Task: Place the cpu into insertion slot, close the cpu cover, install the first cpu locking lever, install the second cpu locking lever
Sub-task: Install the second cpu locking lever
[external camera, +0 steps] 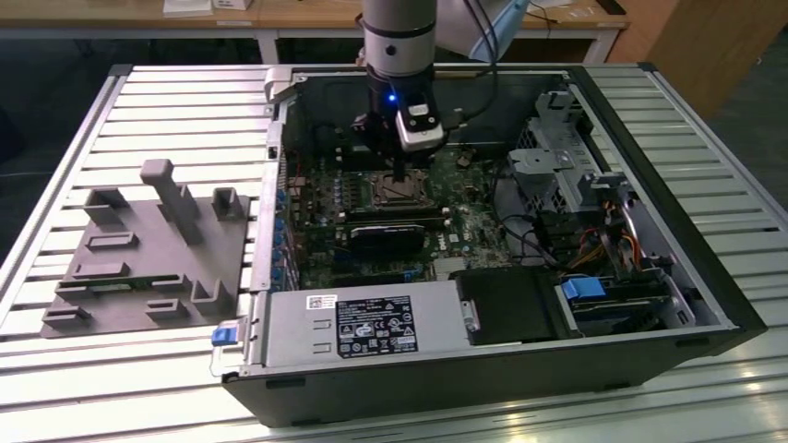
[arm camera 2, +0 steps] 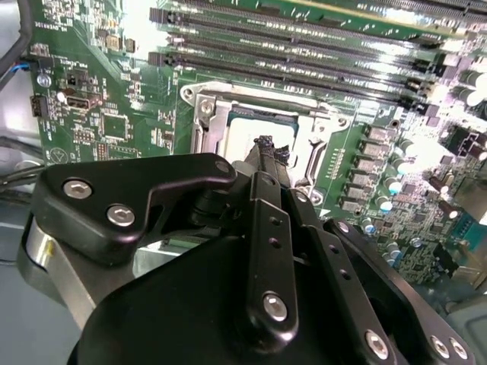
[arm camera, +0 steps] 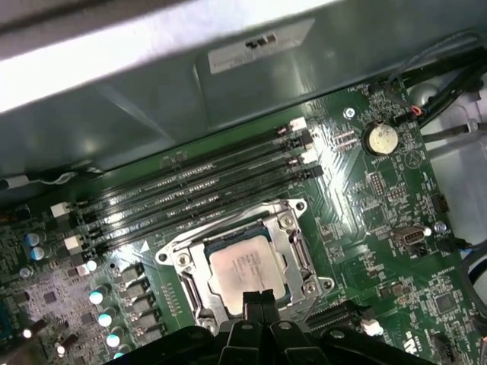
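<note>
The exterior view looks down from high and in front onto the open computer case (external camera: 493, 231) lying on a slatted table (external camera: 161, 101), the arm (external camera: 397, 41) entering at twelve o'clock. Both wrist views ride close above the motherboard (arm camera: 365, 220), looking steeply down past the gripper (arm camera: 259, 299) body. All three share the insertion slot (external camera: 397, 189) holding the cpu (arm camera: 242, 266), ringed by the cpu cover (arm camera 2: 199, 122), with the memory slots (arm camera: 190, 190) beside it.
</note>
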